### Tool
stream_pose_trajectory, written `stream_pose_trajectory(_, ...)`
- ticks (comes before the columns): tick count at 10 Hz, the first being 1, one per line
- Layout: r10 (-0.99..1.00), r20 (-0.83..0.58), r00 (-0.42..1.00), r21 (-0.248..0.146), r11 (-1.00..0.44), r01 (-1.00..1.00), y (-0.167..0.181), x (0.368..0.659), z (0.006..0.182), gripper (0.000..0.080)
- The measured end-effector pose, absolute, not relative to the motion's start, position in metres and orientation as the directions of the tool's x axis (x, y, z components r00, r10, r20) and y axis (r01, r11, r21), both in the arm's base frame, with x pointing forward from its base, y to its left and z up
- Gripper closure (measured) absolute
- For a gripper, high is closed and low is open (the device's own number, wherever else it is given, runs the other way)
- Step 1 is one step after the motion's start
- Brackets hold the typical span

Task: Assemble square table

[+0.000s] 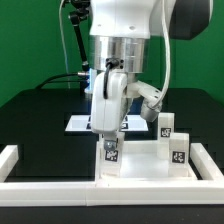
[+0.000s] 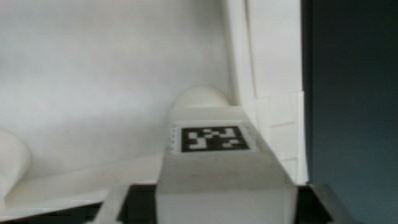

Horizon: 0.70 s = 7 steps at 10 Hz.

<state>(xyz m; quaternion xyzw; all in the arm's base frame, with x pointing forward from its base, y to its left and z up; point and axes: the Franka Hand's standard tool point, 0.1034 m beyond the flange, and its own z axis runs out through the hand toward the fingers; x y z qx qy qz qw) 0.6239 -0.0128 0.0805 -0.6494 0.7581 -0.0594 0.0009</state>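
Observation:
The square table's white slab (image 1: 145,168) lies at the front of the exterior view with its recessed face (image 2: 107,90) up. Two white tagged legs (image 1: 167,125) (image 1: 178,150) stand upright on its right side. My gripper (image 1: 108,138) points straight down over the slab's left part, shut on a third tagged leg (image 1: 110,153). In the wrist view that leg (image 2: 215,140) runs out from between the black fingers (image 2: 143,200), its tag facing the camera and its far end close to the slab's raised rim (image 2: 267,70). Whether the leg's tip touches the slab is hidden.
A low white border wall (image 1: 12,158) runs along the exterior view's left and front (image 1: 60,190). The marker board (image 1: 78,123) lies on the black table behind the arm. A cable hangs at the back left (image 1: 70,50).

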Motion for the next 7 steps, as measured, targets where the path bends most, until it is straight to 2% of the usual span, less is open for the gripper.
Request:
stream_pose_trajectory(1,-0.987,0.079,-0.141,-0.089,0.134,-0.987,-0.013,0.624,0.079,0.0494)
stream_pose_trajectory(2,-0.992,0.085,-0.088,-0.082,0.081,-0.993,-0.013,0.623,0.079,0.0317)
stream_pose_trajectory(3,-0.995,0.097,0.029,-0.053,-0.035,-0.998,-0.01,0.623,0.079,0.0317)
stream_pose_trajectory(4,-0.968,0.127,0.215,-0.016,-0.219,-0.976,-0.006,0.626,0.079,0.0182)
stream_pose_trajectory(5,-0.917,0.143,0.374,0.012,-0.376,-0.927,0.0,0.627,0.079,0.016)
stream_pose_trajectory(7,-0.869,0.142,0.475,0.028,-0.476,-0.879,-0.002,0.627,0.079,0.0151)
